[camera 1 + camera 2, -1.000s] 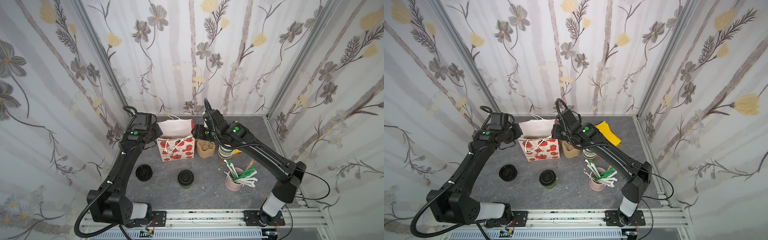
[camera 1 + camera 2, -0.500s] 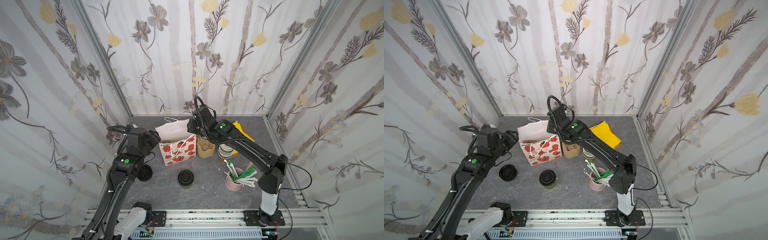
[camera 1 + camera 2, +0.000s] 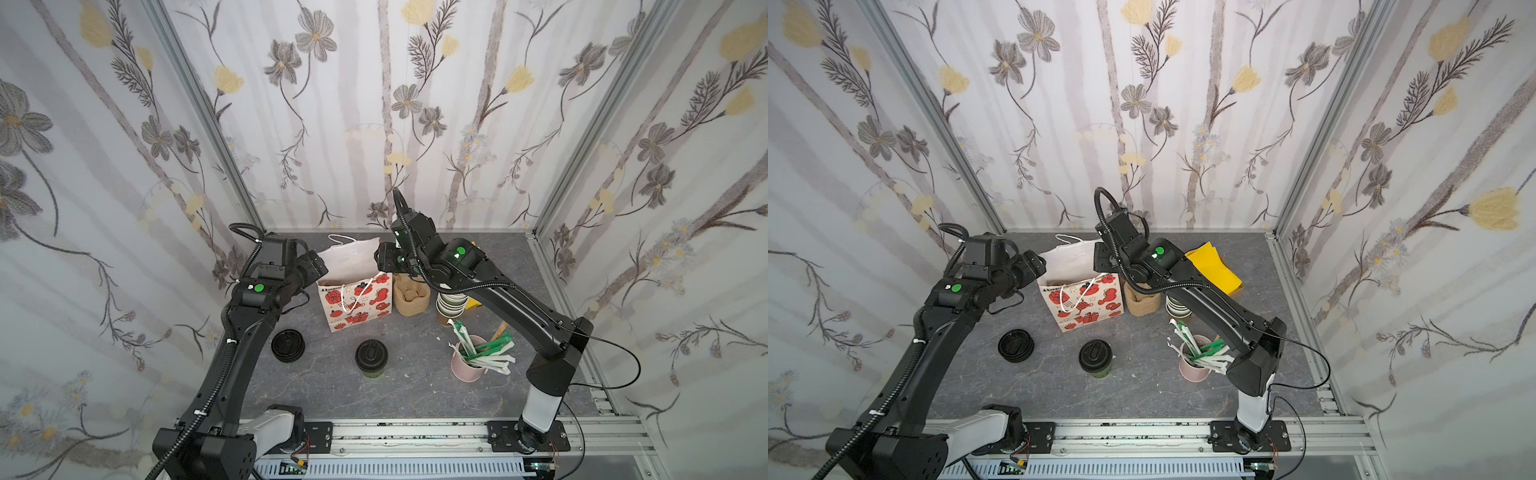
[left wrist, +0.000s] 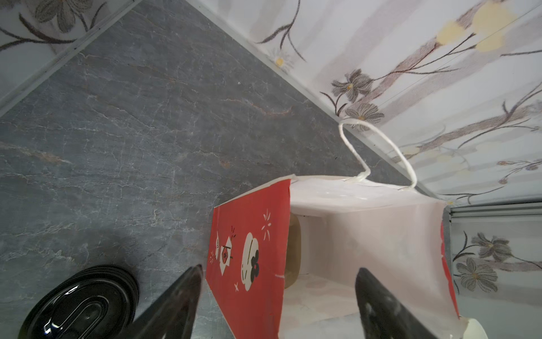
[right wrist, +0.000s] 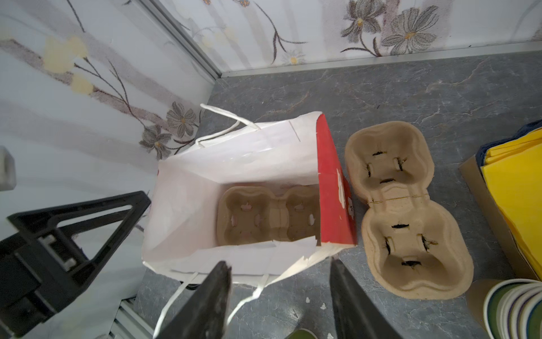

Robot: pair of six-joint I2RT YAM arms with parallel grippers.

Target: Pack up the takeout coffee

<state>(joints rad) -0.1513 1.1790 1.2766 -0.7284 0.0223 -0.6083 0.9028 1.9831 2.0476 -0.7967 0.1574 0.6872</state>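
Observation:
The takeout coffee (image 3: 371, 358) (image 3: 1095, 358), a dark green cup with a black sip lid, stands upright on the grey table in front of a red-and-white paper bag (image 3: 355, 297) (image 3: 1086, 301). The bag stands with its mouth wide and a cardboard cup carrier (image 5: 264, 218) on its floor. My left gripper (image 4: 278, 274) (image 3: 320, 266) is open at the bag's left side, its fingers straddling the red side panel. My right gripper (image 5: 278, 268) (image 3: 1099, 257) hangs open over the bag's rim and handle, holding nothing.
A stack of black lids (image 3: 287, 345) (image 4: 82, 305) lies left of the coffee. Beside the bag sit spare cardboard carriers (image 3: 410, 295) (image 5: 404, 211), a stack of lidless cups (image 3: 1177, 309), yellow napkins (image 3: 1214, 266) and a pink cup of straws (image 3: 469, 365).
My left gripper, shut a second ago at the bag's left edge, shifted a little and now stands open there. My right gripper shifted left over the bag's rim.

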